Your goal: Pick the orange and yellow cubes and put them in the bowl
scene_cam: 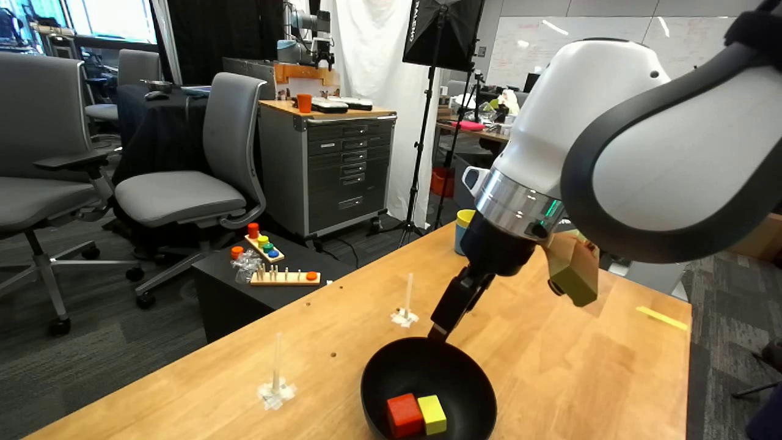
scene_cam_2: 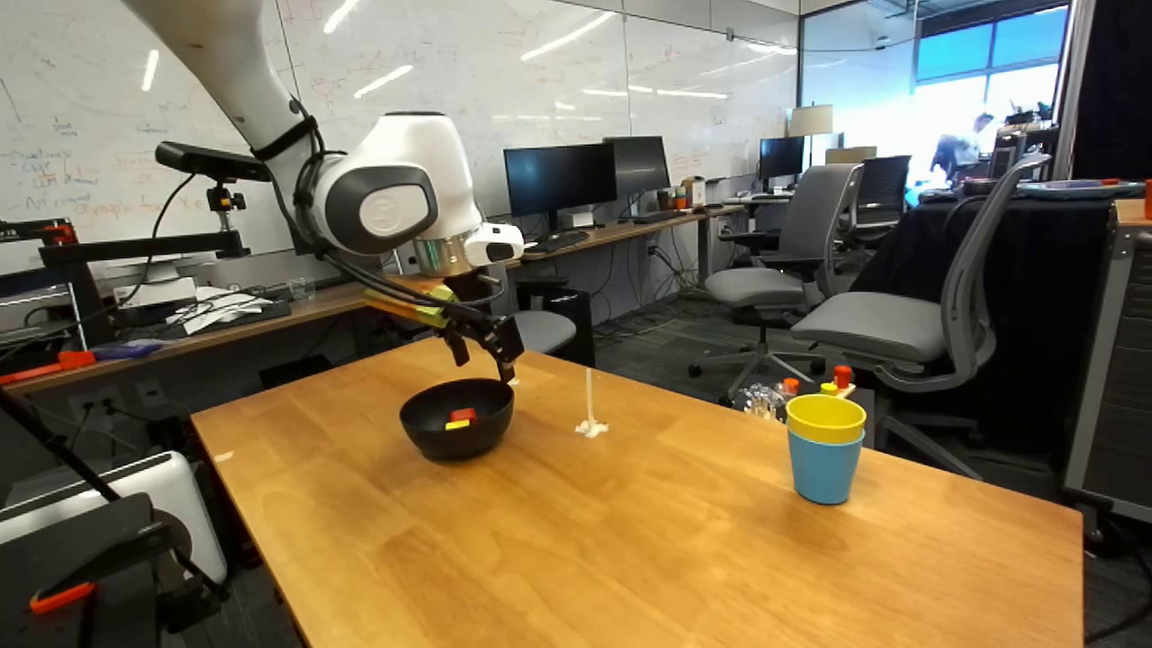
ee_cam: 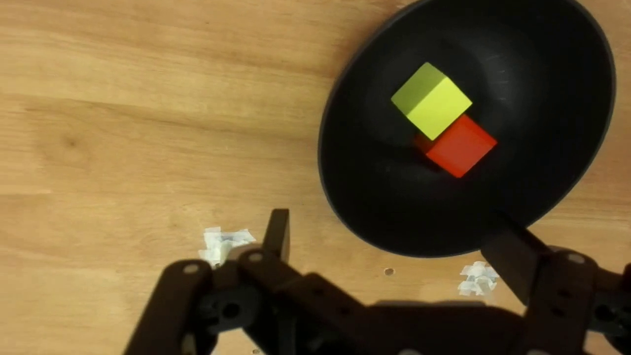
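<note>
The wide black bowl point(scene_cam: 427, 366) stands on the wooden table, and it also shows in an exterior view point(scene_cam_2: 454, 443) and in the wrist view point(ee_cam: 374, 197). The orange-red cube point(scene_cam: 404, 415) and the yellow cube point(scene_cam: 432, 414) lie side by side inside the bowl. In the wrist view the yellow cube point(ee_cam: 436, 106) and the orange-red cube point(ee_cam: 462, 148) appear to touch. My gripper point(ee_cam: 390, 214) is open with nothing between its fingers. In an exterior view the gripper point(scene_cam_2: 486, 367) is just above the bowl's rim, away from the cubes; one finger overlaps the bowl in the wrist view.
A yellow cup stacked in a blue cup point(scene_cam_2: 825, 459) stands on the table. Two thin upright rods point(scene_cam: 408, 293) point(scene_cam: 277, 366) are taped to the table near one edge. Wooden peg toys point(scene_cam: 284, 278) lie on a black box beside the table.
</note>
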Robot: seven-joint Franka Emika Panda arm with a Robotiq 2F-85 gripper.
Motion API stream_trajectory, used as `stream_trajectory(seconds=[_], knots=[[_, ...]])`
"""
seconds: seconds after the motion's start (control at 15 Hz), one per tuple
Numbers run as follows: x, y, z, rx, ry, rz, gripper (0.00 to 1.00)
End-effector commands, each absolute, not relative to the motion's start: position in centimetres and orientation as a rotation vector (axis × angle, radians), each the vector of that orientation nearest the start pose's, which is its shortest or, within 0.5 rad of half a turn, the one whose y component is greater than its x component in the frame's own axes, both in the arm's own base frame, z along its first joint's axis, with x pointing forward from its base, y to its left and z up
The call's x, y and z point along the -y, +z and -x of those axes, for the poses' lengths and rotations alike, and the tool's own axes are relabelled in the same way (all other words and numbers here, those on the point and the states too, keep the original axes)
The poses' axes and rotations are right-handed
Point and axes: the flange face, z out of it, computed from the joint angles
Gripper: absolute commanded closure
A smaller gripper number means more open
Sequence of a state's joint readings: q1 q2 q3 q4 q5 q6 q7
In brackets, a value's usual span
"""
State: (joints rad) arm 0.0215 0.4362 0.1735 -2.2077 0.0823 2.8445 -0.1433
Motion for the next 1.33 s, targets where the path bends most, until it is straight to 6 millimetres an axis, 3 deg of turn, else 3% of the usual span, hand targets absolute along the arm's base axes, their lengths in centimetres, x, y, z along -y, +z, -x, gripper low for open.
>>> stream_trajectory(seconds=[0.0,0.27,0.33,0.4,0.67,0.87,1.27], knots=[[-10.3,20.9,-56.2,0.264,-0.382,3.052,0.0],[-9.8,20.8,-56.3,0.155,-0.389,3.119,0.0],[-9.0,24.2,-55.1,0.129,-0.395,3.136,0.0],[-9.3,24.5,-55.1,0.092,-0.402,3.139,0.0],[-7.5,31.8,-53.7,0.027,-0.473,3.176,0.0],[-6.8,36.7,-51.8,0.033,-0.427,3.192,0.0],[-6.6,42.0,-46.9,0.169,-0.046,3.133,0.0]])
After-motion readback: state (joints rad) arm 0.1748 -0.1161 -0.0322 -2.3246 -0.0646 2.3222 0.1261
